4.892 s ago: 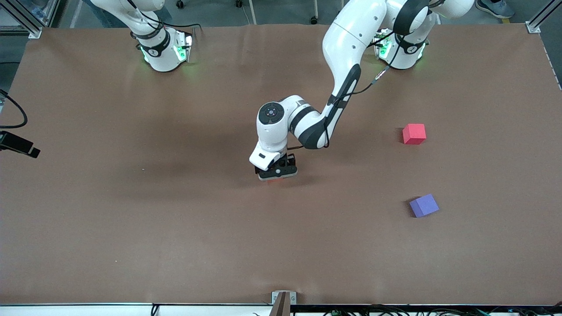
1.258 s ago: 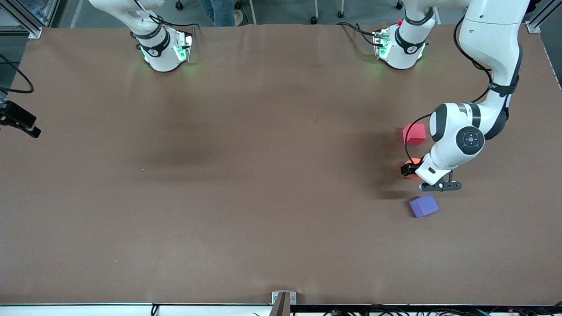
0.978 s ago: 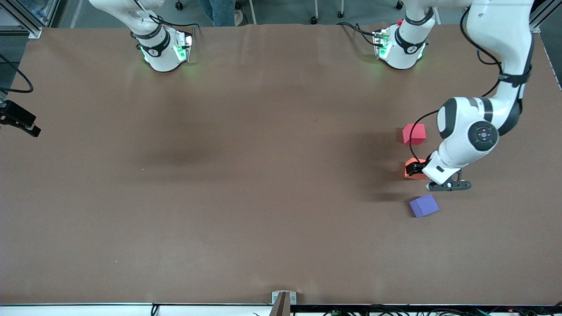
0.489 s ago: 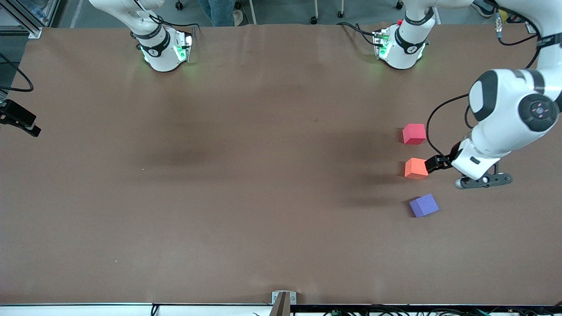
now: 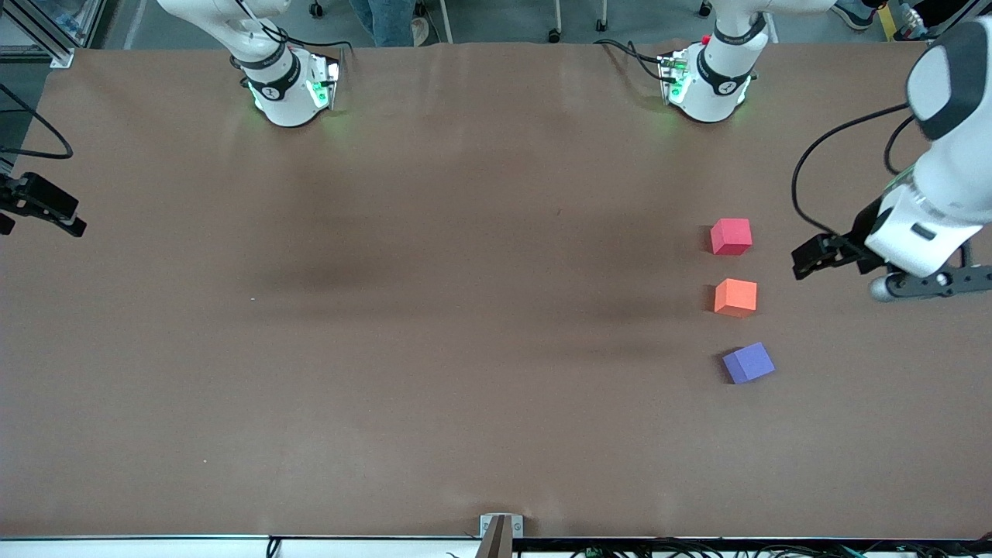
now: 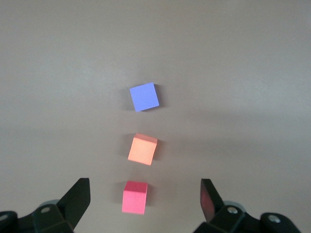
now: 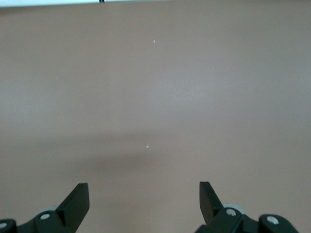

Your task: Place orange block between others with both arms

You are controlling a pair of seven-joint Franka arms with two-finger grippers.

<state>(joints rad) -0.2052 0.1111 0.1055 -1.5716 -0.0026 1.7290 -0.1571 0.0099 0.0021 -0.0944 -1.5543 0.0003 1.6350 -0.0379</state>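
Observation:
The orange block (image 5: 735,297) (image 6: 143,149) rests on the table between the others, in a row with them. The pinkish-red cube (image 5: 731,236) (image 6: 135,197) lies farther from the front camera and the purple-blue cube (image 5: 749,363) (image 6: 144,96) nearer. My left gripper (image 5: 815,256) (image 6: 145,193) hangs open and empty in the air, over the table just beside the row toward the left arm's end. My right gripper (image 5: 40,206) (image 7: 143,191) waits open and empty over the table's edge at the right arm's end.
The brown table (image 5: 434,310) carries only the three cubes. Both arm bases (image 5: 288,91) (image 5: 707,77) stand along its edge farthest from the front camera. A small metal bracket (image 5: 501,525) sits at the nearest edge.
My left gripper has lifted off the orange block and drawn away toward the left arm's end of the table. The block stays where it was set. The right gripper shifted slightly.

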